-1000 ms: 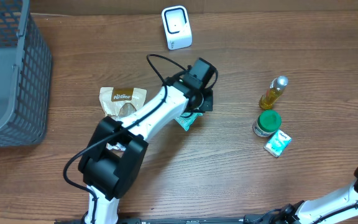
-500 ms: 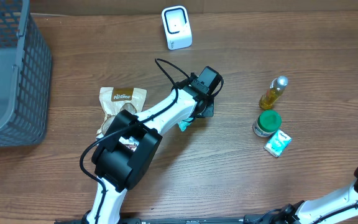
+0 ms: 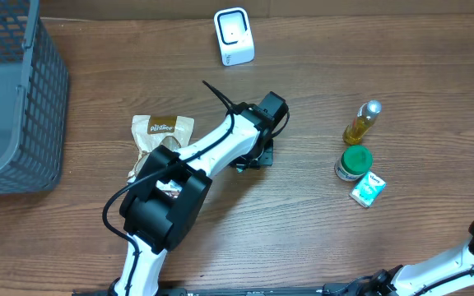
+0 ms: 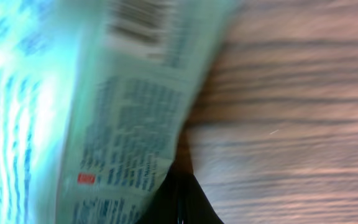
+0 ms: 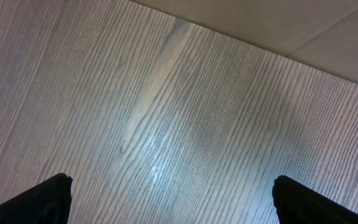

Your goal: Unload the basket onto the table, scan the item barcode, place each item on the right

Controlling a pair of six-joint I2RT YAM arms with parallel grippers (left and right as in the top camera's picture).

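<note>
From above, the left arm reaches across the middle of the wooden counter (image 3: 303, 238), and the left gripper (image 3: 255, 154) is clenched low over the boards, hiding most of what it holds. The white scanner (image 3: 234, 36) stands upright near the far edge, well apart from the gripper and facing the open wood, so I judge that the item has yet to be carried up to it. A grey wire basket (image 3: 44, 99) sits at the left, a snack bag (image 3: 161, 133) lies beside the arm, and an oil bottle (image 3: 362, 122), a green-lidded jar (image 3: 354, 162) and a small teal box (image 3: 367, 189) are grouped at the right. The left wrist view is blurred, but the teal packet (image 4: 123, 124) covers about its left half, pinched at its lower edge, its barcode (image 4: 135, 17) turned toward the camera, probably so that the code can be shown outward. In the right wrist view the right gripper (image 5: 171, 183) stands spread wide and empty over bare wood grain; a pale strip (image 5: 291, 25) lies beyond the counter's edge.
</note>
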